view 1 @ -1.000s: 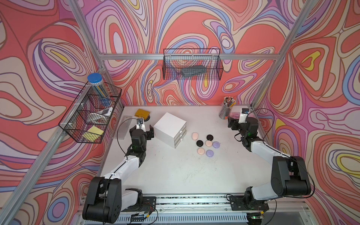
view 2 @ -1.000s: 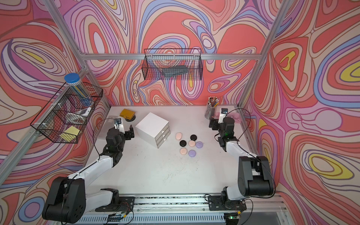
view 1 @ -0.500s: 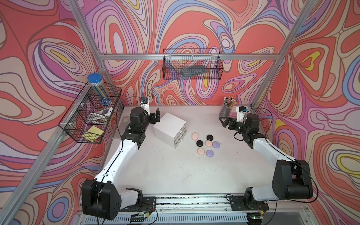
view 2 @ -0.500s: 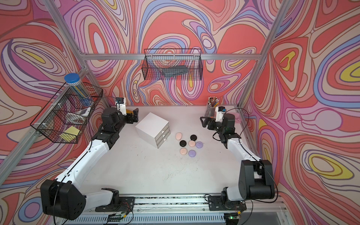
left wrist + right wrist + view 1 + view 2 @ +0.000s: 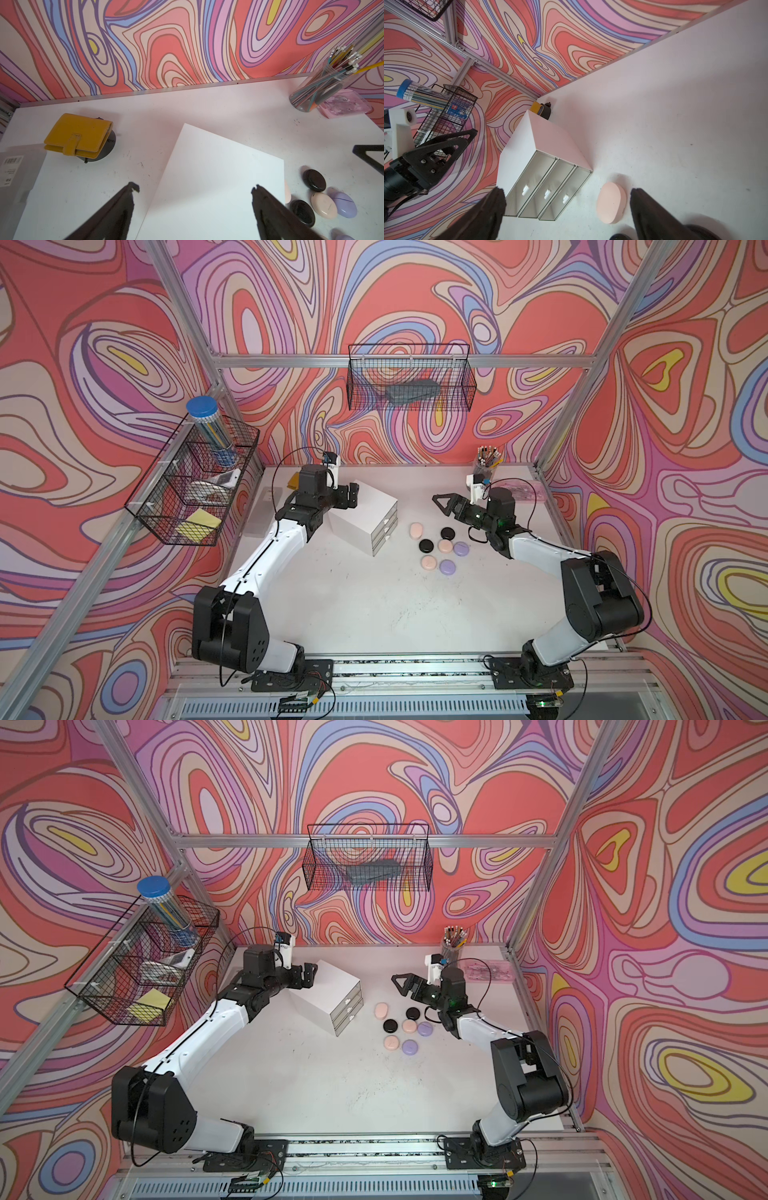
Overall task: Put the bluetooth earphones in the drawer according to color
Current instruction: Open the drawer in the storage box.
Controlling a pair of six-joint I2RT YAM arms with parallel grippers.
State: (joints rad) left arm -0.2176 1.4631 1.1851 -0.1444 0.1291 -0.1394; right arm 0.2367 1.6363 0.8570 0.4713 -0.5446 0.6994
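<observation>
Sorting has yet to begin on the white bench (image 5: 374, 605). Beyond its bare near edge, all seven bluetooth earphones (image 5: 445, 546), three pink, two black and two lavender, lie clustered right of centre. They sit just beside the front of the drawer cabinet (image 5: 365, 514), whose three clear drawers are shut and look empty.

The right gripper (image 5: 442, 504) hovers above the bench just behind the cluster, jaws spread wide, holding nothing and aimed at the drawer fronts. The left gripper (image 5: 353, 495), equally wide and empty, hangs over the cabinet's far left corner. Toward the far edge stand a pencil cup (image 5: 486, 464) near the right corner and a yellow wallet (image 5: 79, 135) near the left.

This looks like the approach stage. Before any case goes in, a drawer must be drawn out by its small white tab handle (image 5: 547, 194). That calls for a fine pinch, probably with the light cabinet steadied by the other arm.

A second earlier both arms were tucked back, the left beside the cabinet's left face and the right by the pencil cup. Both have since reached inward, while the earphones and cabinet have not moved.
</observation>
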